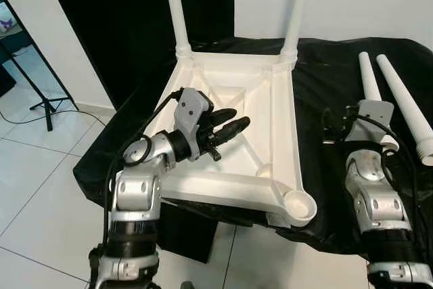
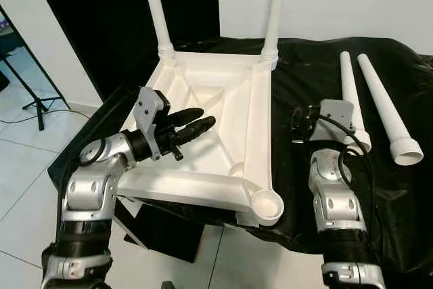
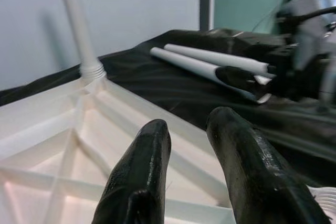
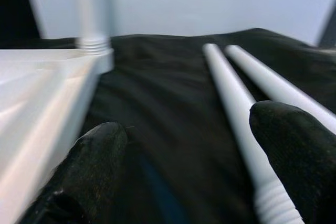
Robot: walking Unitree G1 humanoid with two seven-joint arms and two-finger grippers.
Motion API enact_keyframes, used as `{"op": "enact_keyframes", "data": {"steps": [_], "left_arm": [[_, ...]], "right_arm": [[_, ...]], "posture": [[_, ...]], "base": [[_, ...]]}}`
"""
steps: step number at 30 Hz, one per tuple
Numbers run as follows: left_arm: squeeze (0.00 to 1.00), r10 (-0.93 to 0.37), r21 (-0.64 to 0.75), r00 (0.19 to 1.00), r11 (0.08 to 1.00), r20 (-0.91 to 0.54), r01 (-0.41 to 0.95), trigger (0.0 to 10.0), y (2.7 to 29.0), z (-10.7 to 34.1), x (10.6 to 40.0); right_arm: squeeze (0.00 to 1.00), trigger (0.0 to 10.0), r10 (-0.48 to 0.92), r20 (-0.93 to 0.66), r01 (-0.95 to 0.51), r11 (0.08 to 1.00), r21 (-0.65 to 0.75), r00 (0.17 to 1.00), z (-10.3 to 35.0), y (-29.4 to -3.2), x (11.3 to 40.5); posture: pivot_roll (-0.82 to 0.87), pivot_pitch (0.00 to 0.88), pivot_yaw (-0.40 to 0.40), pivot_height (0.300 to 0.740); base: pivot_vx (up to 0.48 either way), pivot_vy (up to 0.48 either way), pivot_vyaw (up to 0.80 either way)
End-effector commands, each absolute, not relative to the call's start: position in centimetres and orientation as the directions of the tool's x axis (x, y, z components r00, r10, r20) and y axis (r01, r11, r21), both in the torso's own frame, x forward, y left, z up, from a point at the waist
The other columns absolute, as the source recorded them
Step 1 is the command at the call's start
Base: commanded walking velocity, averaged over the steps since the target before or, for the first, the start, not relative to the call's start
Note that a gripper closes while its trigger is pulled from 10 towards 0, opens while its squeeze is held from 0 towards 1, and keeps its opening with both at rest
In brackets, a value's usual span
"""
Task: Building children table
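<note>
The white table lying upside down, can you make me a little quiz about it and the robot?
1. True or false: two legs are already screwed into the upside-down table top.
2. How many loose table legs lie on the black cloth?
3. Which gripper hovers over the table's underside? A) left gripper B) right gripper

Key: 1. True, both stand upright at the far corners. 2. Two, side by side near the right gripper, which is open beside them. 3. A, its fingers nearly together.
</note>
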State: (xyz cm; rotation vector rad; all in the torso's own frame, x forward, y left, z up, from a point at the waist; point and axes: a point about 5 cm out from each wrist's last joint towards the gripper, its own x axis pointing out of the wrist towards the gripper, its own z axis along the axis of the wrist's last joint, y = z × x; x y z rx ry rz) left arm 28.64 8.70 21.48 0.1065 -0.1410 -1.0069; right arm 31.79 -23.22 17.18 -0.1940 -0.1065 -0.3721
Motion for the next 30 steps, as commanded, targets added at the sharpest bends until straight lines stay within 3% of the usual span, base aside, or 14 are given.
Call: {"op": "enact_keyframes", "data": {"steps": [1, 15, 30], "left_arm": [[0.00, -0.856, 0.155, 0.512, 0.517, 0.077, 0.842, 10.0, 8.5, 21.7, 28.3], [0.00, -0.877, 0.103, 0.479, 0.481, 0.050, 0.870, 10.0, 7.6, 21.8, 26.2], [0.00, -0.884, 0.076, 0.468, 0.467, 0.008, 0.881, 10.0, 7.6, 21.9, 25.0]], "right_arm": [[0.00, 10.0, -0.385, 0.125, 0.402, 0.898, -0.177, 0.915, 17.0, -23.8, 31.8], [0.00, 10.0, -0.523, 0.088, 0.531, 0.832, -0.160, 0.848, 16.6, -27.1, 31.1], [0.00, 10.0, -0.494, 0.041, 0.494, 0.857, -0.143, 0.869, 16.4, -29.0, 31.7]], "posture": [[0.03, 0.000, 0.033, 0.740], [0.05, 0.079, 0.055, 0.740], [0.06, 0.152, 0.082, 0.740]], "base": [[0.000, 0.000, 0.00], [0.000, 0.000, 0.00], [0.000, 0.000, 0.00]]}}
